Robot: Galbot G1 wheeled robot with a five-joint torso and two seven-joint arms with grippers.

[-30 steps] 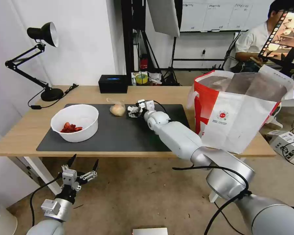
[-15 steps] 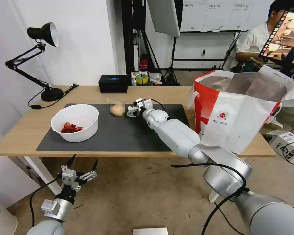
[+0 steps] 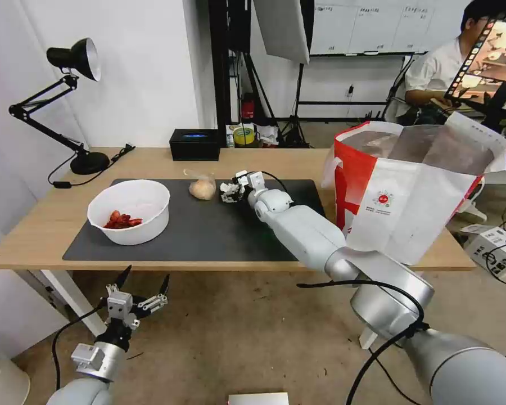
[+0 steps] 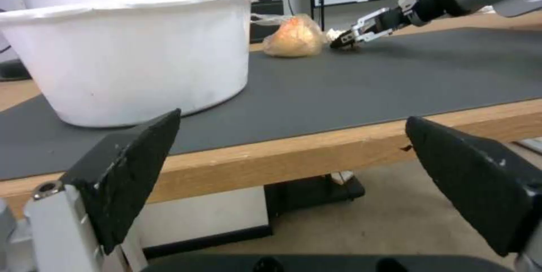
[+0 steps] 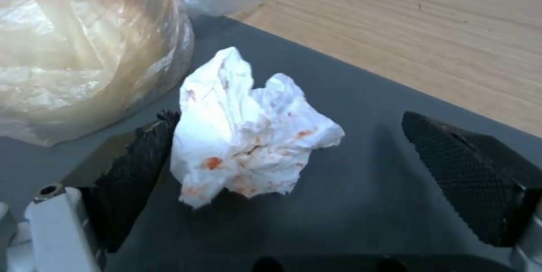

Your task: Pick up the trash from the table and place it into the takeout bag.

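Barely any change vs 0.5 s ago: right arm is nudging slightly right. Left gripper (image 3: 142, 283) is hanging spread below the table (image 3: 34, 236) edge. White bowl (image 3: 130, 211) is sitting on the mat (image 3: 208, 236), small clear bag (image 3: 202, 187) crowding the tissue (image 5: 248, 136). Right gripper (image 5: 282, 174) is straddling it, jaws spread, 1 pad touching. Takeout bag (image 3: 410, 197) is standing far right.

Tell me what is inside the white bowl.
Red scraps lie on the floor of the white bowl, toward its left side. In the left wrist view its wall hides the contents.
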